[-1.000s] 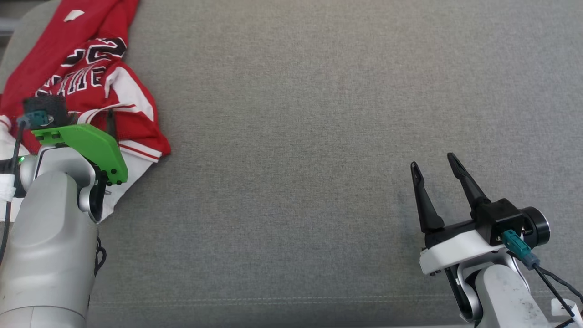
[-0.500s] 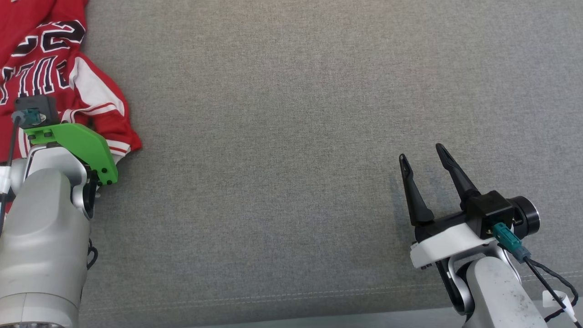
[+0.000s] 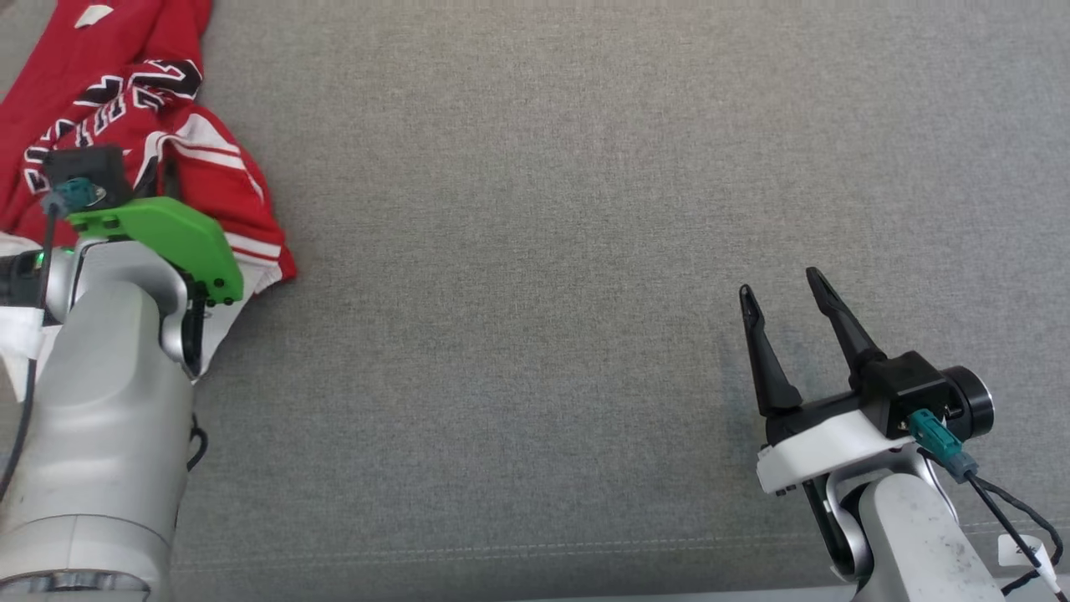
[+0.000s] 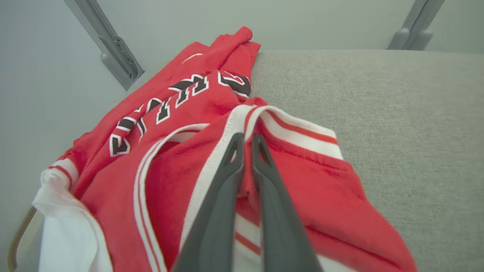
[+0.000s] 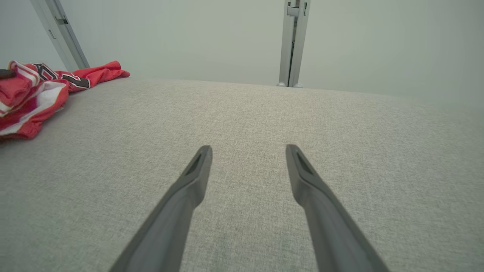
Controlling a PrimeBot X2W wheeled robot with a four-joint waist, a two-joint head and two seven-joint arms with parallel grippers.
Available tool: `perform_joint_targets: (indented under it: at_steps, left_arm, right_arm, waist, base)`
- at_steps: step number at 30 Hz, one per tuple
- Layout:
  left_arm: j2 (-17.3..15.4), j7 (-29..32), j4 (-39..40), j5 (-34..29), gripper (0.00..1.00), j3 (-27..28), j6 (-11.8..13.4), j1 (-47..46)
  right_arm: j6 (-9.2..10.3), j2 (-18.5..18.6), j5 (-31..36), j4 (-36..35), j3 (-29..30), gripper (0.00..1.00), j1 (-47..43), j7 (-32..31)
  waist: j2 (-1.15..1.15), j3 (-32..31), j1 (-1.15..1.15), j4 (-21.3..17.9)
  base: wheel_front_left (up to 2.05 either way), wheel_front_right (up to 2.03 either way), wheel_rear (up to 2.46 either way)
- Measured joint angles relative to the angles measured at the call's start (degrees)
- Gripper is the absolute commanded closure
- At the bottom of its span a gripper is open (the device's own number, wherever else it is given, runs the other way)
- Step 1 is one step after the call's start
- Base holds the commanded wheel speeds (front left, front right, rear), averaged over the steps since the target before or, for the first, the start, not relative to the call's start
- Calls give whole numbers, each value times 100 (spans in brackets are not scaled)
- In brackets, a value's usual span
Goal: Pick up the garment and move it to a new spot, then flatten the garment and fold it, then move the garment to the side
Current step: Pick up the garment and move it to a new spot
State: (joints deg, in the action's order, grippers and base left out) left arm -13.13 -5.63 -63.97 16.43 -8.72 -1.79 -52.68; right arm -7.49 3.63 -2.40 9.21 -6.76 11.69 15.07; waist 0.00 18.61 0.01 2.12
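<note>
Garment (image 3: 125, 42): we see it bunched at the surface's (image 3: 535, 251) far-left corner.
Left tool (image 4: 247, 138): pinched together on its striped fold.
Right tool (image 3: 777, 284): spread wide, empty, well apart.
Risk: we judge this thin pinch could slip on lifting, dropping cloth over the edge.

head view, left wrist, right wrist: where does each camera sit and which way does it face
Head view: on the head, looking down at the grey cushion; left arm, right arm show.
Left wrist view: along the left gripper, shut on the red jersey.
Right wrist view: along the open right gripper, across the cushion.
Shared: the jersey, in all three.
</note>
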Motion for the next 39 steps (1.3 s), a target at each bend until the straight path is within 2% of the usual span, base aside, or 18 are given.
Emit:
perform_joint_targets:
  at_steps: [7, 8, 16, 20, 23, 31, 39]
  left_arm:
    - [460, -599, 326, -49, 100, -187, -2, -207]
    - [605, -704, 493, -76, 100, -260, -2, -304]
    - [951, -860, 1267, -111, 100, -631, -69, -628]
    - [1022, -761, 1506, 59, 100, -970, -109, -614]
    - [1016, -590, 1794, 539, 100, -1452, -125, -481]
    - [1035, -254, 2362, 1393, 100, -2954, 297, -165]
    - [1043, -94, 2224, 1986, 100, -3742, 519, -266]
  right_arm:
    - [0, -35, -51, 92, -26, 0, -106, 0]
    - [0, -42, -55, 109, -42, 0, -156, 0]
    - [0, -62, -102, 160, -76, 0, -302, 0]
    - [0, -66, -141, 165, -100, 0, -324, 0]
    - [0, -71, -167, 166, -179, 0, -321, 0]
    - [0, -75, -400, 134, -310, 0, -213, 0]
    - [0, -73, -678, 91, -485, 0, -108, 0]
  waist:
    - [0, -383, 0, 91]
    - [0, -501, 0, 97]
    - [0, -855, 0, -90]
    - [0, -928, 0, -315]
    - [0, -951, 0, -522]
    - [0, -870, 0, -1165]
    - [0, -696, 0, -1914]
  base:
    - [0, 0, 0]
    - [0, 0, 0]
    - [0, 0, 0]
    - [0, 0, 0]
    - [0, 0, 0]
    - [0, 0, 0]
    - [0, 0, 0]
